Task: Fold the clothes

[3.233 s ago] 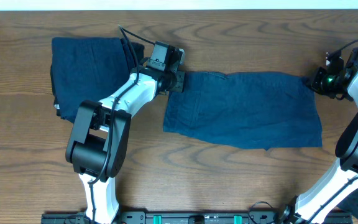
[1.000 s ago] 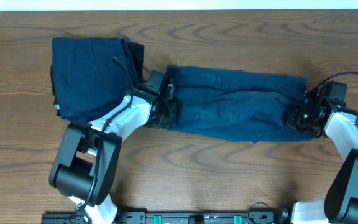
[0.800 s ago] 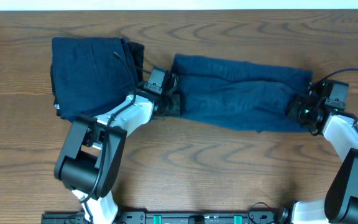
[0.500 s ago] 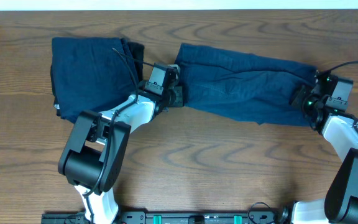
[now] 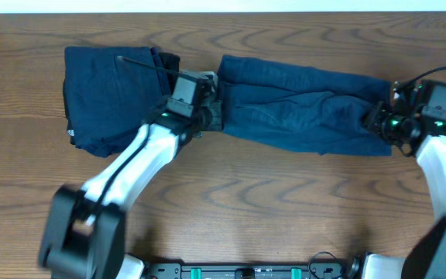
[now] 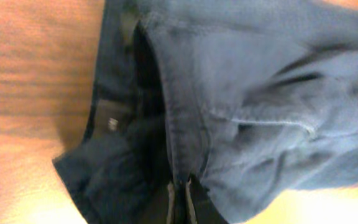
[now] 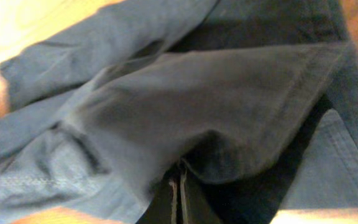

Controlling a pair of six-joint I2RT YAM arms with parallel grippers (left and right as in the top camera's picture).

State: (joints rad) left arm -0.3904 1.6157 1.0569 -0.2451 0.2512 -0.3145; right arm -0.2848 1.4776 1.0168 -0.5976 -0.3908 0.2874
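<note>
1. Grip: left jaws, right jaws both clamped shut on opp. ends of navy garment (image 5: 300,105), stretched across table (image 5: 246,209), centre-right.
2. Folded bundle (image 5: 107,93) sits just beside its L end.
3. Risk: uneven pull could slip denim from one pinch; fold would collapse.

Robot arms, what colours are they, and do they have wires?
The left arm and right arm have smooth white shells with chunky black joints. The left claw and right claw are black. Thin black cables loop off both wrists, and a small green light glows on the right one.
</note>
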